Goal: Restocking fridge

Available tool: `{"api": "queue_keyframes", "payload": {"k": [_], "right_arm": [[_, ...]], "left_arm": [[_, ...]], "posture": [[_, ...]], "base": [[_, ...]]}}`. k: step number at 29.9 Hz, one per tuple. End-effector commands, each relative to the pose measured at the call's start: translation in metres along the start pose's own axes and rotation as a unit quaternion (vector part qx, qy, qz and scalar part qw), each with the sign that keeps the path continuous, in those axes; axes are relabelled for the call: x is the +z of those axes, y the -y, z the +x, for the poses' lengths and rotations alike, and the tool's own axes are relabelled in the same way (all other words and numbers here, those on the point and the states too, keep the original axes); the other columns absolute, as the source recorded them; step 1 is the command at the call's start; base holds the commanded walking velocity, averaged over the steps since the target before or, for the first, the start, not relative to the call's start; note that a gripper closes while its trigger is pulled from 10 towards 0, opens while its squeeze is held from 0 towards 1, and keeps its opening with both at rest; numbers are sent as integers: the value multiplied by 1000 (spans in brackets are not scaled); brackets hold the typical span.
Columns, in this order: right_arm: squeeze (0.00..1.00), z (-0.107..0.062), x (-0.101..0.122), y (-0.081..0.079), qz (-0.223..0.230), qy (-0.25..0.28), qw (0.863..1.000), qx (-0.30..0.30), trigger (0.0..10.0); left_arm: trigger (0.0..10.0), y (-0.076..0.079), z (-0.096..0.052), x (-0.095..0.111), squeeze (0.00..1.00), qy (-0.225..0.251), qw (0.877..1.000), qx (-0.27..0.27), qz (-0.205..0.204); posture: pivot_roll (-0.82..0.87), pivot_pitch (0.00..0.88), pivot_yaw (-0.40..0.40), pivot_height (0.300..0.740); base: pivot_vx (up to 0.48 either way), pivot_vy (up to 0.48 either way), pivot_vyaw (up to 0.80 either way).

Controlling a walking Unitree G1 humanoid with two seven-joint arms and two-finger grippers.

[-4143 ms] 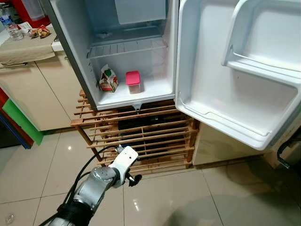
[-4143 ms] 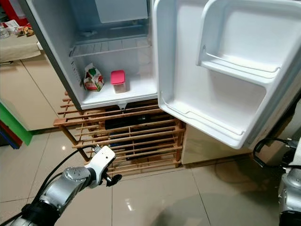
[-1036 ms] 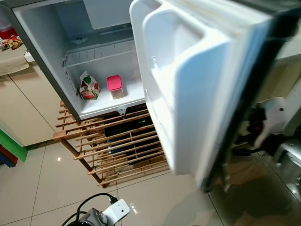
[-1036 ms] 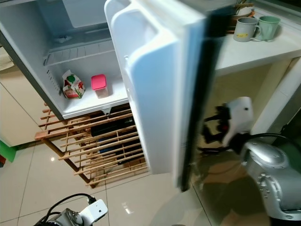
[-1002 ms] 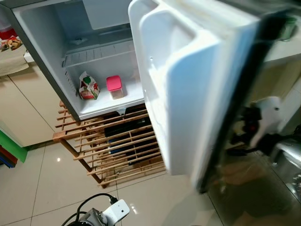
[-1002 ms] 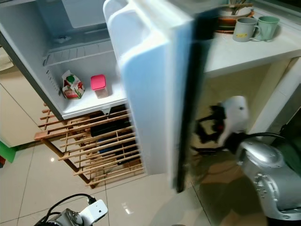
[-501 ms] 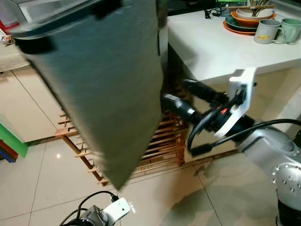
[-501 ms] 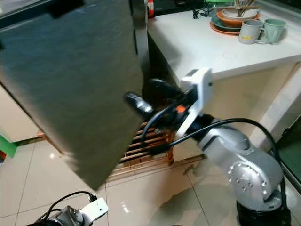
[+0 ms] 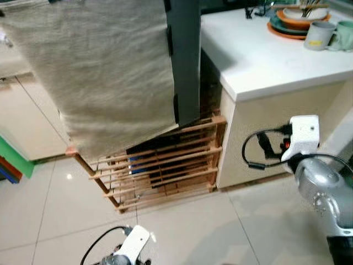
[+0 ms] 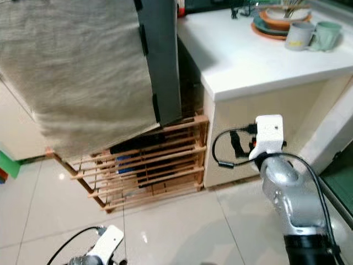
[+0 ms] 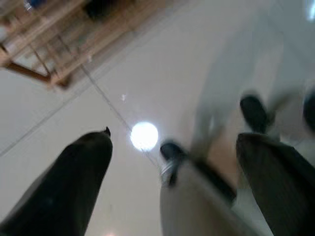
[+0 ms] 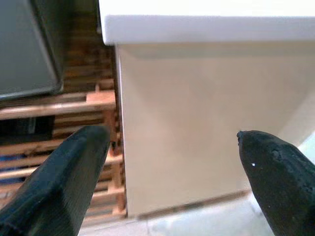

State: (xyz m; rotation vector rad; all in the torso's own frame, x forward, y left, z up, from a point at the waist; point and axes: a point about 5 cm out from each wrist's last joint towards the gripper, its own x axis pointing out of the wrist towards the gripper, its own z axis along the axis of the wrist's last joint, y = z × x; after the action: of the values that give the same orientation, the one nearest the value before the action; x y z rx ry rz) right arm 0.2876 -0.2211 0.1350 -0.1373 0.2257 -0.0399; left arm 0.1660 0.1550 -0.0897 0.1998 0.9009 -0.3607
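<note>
Two pincers, both spread and empty: right pincer point(image 12: 167, 172) at about four o'clock, facing the worktop point(image 9: 259, 52) side; left pincer point(image 11: 172, 187) moving at six o'clock over the floor point(image 9: 182, 232). Fridge point(image 9: 185, 61) at twelve o'clock on the wooden rack point(image 9: 160, 165), door still ajar. For a good finish: press the door flush and check the seal. Mugs point(image 10: 309, 34) and plates point(image 10: 273, 19) at two o'clock. No readable brands or writing.
</note>
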Motion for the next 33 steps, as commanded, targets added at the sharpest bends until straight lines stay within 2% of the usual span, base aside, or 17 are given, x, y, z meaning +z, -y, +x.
{"api": "queue_keyframes", "payload": {"k": [1,3,4,5,6,7,9,11,13,14,15,18,21,25,27,31,33], "right_arm": [[0,1,-3,-2,14,18,999,-26,10000],[0,2,-5,-1,20,22,999,-40,10000],[0,2,-14,3,35,22,996,-77,10000],[0,2,-14,3,35,22,996,-77,10000],[0,1,-17,5,36,23,995,-88,10000],[0,0,-19,7,34,31,994,-97,10000],[0,-1,-18,8,35,43,993,-103,10000],[0,-1,-18,9,38,47,993,-104,10000],[0,0,-17,8,38,56,993,-100,10000],[0,0,-17,8,38,56,993,-100,10000],[0,1,-18,7,37,58,993,-97,10000],[0,2,-19,6,39,61,992,-99,10000],[0,2,-20,5,43,64,992,-103,10000],[0,2,-21,6,41,57,992,-107,10000],[0,2,-21,6,35,58,992,-107,10000],[0,0,-18,9,16,67,991,-119,10000],[0,0,-18,10,9,69,990,-119,10000]], "left_arm": [[10000,-4,-3,8,0,71,996,23,-58],[10000,-5,-4,11,0,93,992,28,-77],[10000,-42,-14,171,0,328,942,55,-56],[10000,-42,-14,171,0,328,942,55,-56],[10000,-46,-33,217,0,398,914,54,-53],[10000,-48,-55,245,0,456,886,54,-66],[10000,-48,-68,250,0,479,873,53,-79],[10000,-48,-71,252,0,485,869,53,-79],[10000,-46,-89,267,0,531,841,62,-77],[10000,-46,-89,267,0,531,841,62,-77],[10000,-42,-101,280,0,556,828,55,-49],[10000,-37,-110,286,0,552,832,42,-41],[10000,-31,-106,282,0,521,852,9,-52],[10000,-29,-85,267,0,463,883,4,-74],[10000,-28,-81,265,0,455,886,-2,-93],[10000,-26,-74,253,0,411,891,-24,-191],[10000,-26,-77,255,0,419,892,-19,-168]], "posture": [[-134,0,60,740],[-134,0,60,740],[-116,0,57,740],[-116,0,57,740],[-115,0,57,740],[-113,0,57,740],[-107,0,54,740],[-101,0,51,740],[-96,0,47,740],[-96,0,47,740],[-95,0,44,740],[-98,0,46,740],[-104,0,50,740],[-117,0,60,740],[-117,0,60,740],[-125,0,57,740],[-125,0,57,740]], "base": [[0,0,0],[0,0,0],[0,0,0],[0,0,0],[0,0,0],[0,0,0],[0,0,0],[0,0,0],[0,0,0],[0,0,0],[0,0,0],[0,0,0],[0,0,0],[0,0,-655],[0,0,-719],[0,0,-720],[0,0,-719]]}}
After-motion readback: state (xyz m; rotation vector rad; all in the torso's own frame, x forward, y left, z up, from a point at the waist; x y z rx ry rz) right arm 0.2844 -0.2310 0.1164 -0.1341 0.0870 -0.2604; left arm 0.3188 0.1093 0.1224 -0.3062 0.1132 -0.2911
